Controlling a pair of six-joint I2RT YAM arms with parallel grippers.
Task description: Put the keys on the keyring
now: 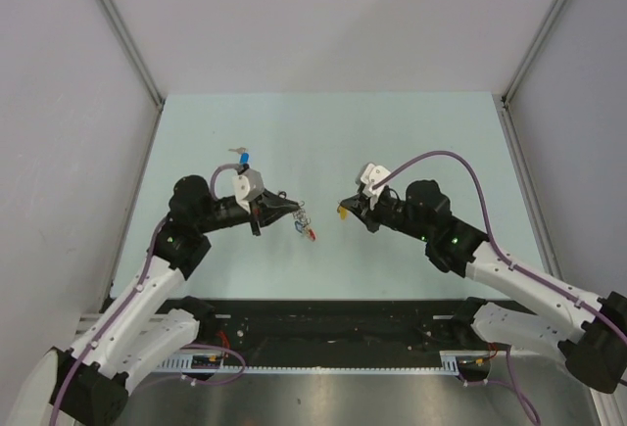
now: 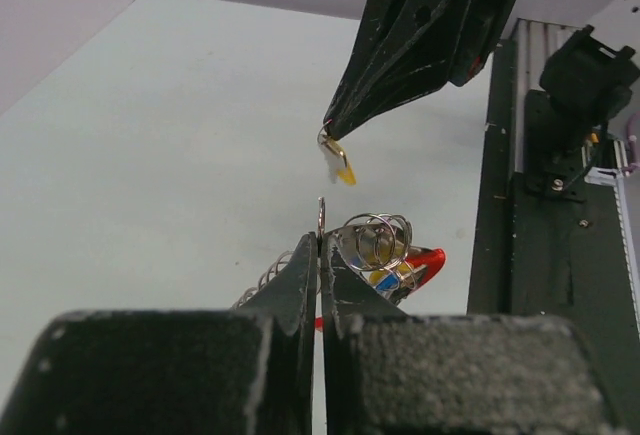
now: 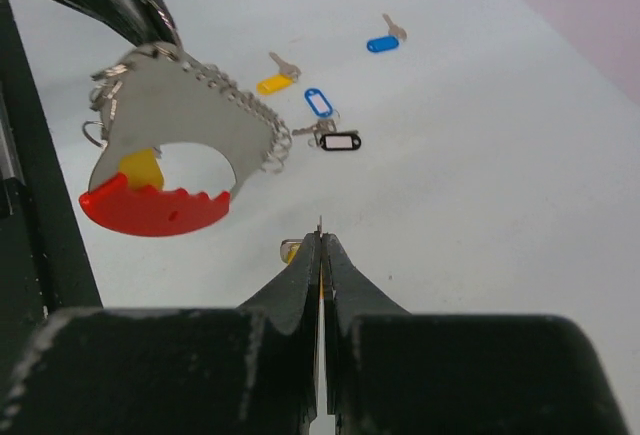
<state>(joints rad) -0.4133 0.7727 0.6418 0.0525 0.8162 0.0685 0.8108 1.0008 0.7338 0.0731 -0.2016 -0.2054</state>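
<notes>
Keyring (image 3: 165, 145) hangs in the air at the upper left of the right wrist view, red arc lowest. The left jaws are pressed together on its metal side. In the top view it sits just left of centre, between the two arms.

The right jaws are also pressed together, pinching the held key (image 2: 341, 166) by its small ring. This key has a yellow tag. In the left wrist view it hangs just above the centre of the frame, near the keyring but apart from it, with a clear gap between them.

As for progress, coloured tags (image 2: 388, 277), blue and yellow, show among the wire loops at lower centre of the left wrist view. Some keys therefore seem to be on already. The held key is not yet threaded.

Four more lie on the counter (image 3: 500, 155) in the upper middle of the right wrist view: a yellow key (image 3: 275, 80), a blue key (image 3: 382, 43), a second blue key (image 3: 320, 103) and a black key (image 3: 340, 141). By this reckoning the job is part done, with five keys left to go on.
</notes>
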